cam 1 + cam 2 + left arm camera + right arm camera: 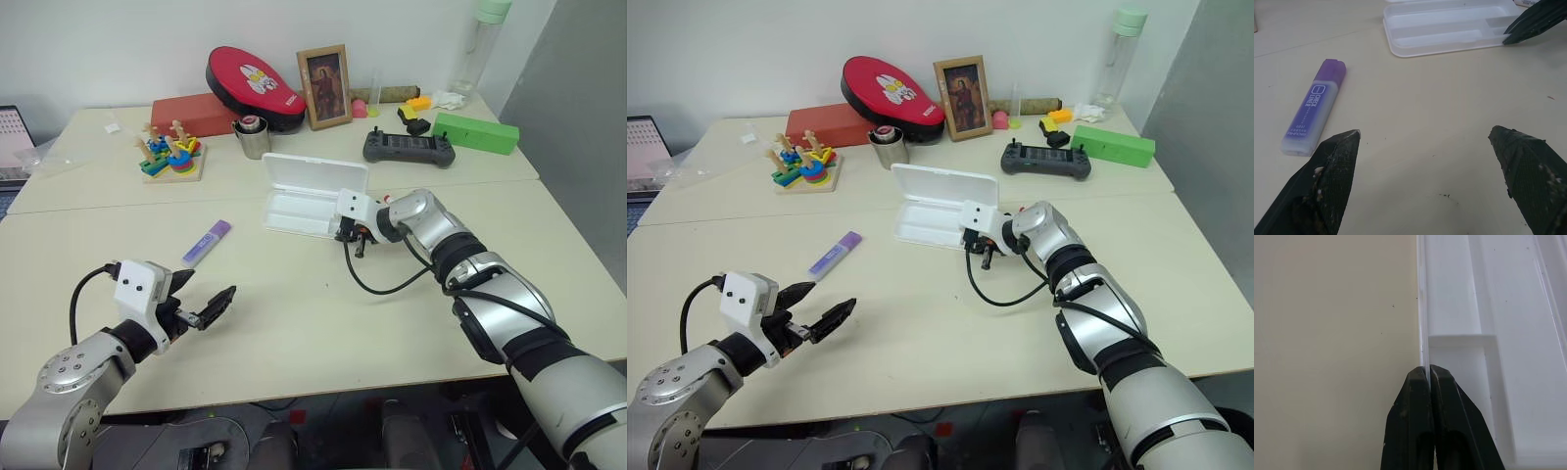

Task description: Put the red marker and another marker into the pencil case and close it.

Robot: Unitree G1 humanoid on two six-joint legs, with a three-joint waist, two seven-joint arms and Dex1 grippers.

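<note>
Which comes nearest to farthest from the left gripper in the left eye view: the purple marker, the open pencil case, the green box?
From the open left gripper:
1. Purple marker, lying on the table just ahead of it.
2. Pencil case, open at mid-table, its edge pinched by the right gripper.
3. Green box, at the far right of the table.

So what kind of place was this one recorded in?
Most likely an office or lab room set up for tabletop tests: pale tables pushed together against a plain white wall, with loose props along the back such as a framed picture, a wooden stacking toy and a handheld controller.
</note>
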